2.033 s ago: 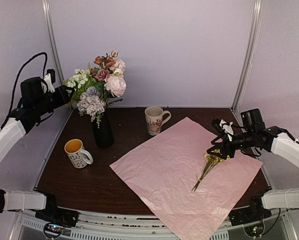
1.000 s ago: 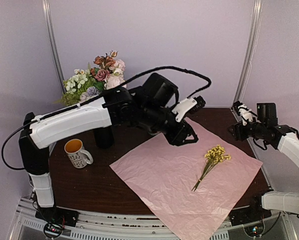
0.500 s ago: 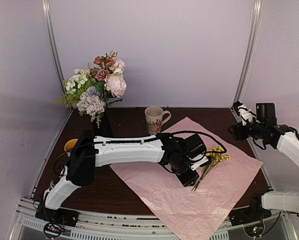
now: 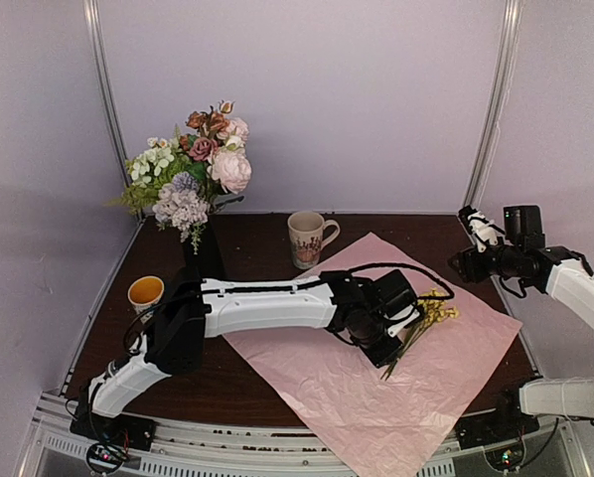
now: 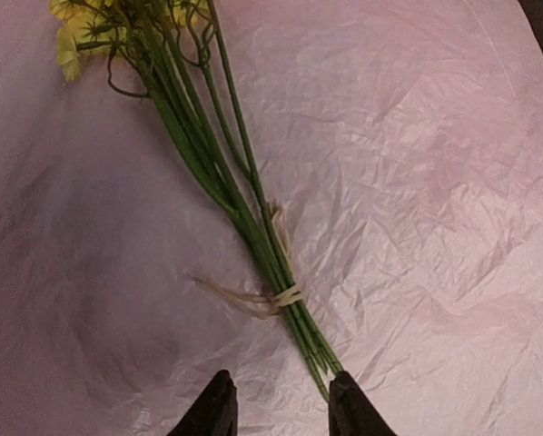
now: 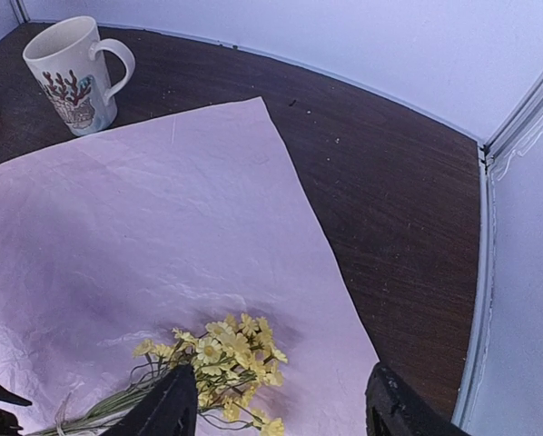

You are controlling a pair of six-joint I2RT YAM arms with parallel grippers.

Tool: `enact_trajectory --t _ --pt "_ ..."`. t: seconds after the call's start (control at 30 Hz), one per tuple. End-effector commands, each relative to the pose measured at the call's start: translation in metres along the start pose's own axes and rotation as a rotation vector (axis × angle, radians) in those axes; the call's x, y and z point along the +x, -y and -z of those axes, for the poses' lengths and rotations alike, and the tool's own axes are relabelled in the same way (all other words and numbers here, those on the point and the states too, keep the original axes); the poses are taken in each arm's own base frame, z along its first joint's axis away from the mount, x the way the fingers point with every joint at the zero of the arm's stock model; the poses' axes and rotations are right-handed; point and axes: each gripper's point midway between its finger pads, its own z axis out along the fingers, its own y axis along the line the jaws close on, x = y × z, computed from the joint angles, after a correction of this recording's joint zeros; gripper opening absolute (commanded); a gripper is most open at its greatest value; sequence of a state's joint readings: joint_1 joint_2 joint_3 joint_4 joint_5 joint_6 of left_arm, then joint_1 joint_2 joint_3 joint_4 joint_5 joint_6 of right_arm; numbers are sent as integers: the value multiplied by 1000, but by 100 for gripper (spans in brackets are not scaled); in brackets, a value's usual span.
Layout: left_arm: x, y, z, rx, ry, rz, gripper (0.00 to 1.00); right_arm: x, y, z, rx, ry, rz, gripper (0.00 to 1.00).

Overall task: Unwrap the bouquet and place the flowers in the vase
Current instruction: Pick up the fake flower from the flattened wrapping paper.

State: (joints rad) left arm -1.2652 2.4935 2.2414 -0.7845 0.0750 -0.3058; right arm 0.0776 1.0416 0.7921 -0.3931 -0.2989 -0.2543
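- The yellow sprig (image 5: 226, 173), small daisy-like blooms on thin green stems bound by a tan tie (image 5: 285, 295), lies flat on the lilac-pink paper sheet (image 4: 317, 388) at about 4 o'clock on the table, with the blooms towards 1 o'clock and the cut ends towards 7 o'clock
- The left gripper (image 5: 276, 413) sits low over the sheet at the cut ends with its fingers part-way spread; the stem tips reach the inner side of one finger, whether they touch it I cannot tell, and nothing is pinched
- The other flowers (image 4: 193, 169), pink, white, rust and lavender, stand in the black vase (image 4: 204, 258) at 10 o'clock, near the back-left corner
- The cream mug (image 6: 72, 77) carries a red branching, coral-like print; it stands at 12 o'clock, just off the sheet's far corner
- The orange-lined mug (image 4: 145, 291) is at 9 o'clock, partly hidden behind the left arm, which stretches from 8 o'clock across the sheet's left corner to the sprig
- The sheet lies as a crinkled diamond: its near corner hangs over the table's near edge at 6 o'clock, and its right corner comes close to the right edge at 4 o'clock
- The right gripper (image 6: 281, 413) is held up over the 2 o'clock corner, beside the right metal upright (image 4: 491, 109), with its fingers wide apart and nothing between them
- The dark tabletop (image 4: 416, 227) shows bare at 1 to 2 o'clock, between the sheet's far-right edge and the back wall, and again at 7 o'clock
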Motion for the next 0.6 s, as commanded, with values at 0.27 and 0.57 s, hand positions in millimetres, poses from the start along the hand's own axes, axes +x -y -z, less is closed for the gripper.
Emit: enact_trajectory --t 0.27,0.57 --pt "0 9 -37 -6 11 -51 38 -5 -3 5 -20 23 -3 64" --pt "12 -12 -51 -114 -25 -74 37 -3 -3 1 -28 9 -2 64"
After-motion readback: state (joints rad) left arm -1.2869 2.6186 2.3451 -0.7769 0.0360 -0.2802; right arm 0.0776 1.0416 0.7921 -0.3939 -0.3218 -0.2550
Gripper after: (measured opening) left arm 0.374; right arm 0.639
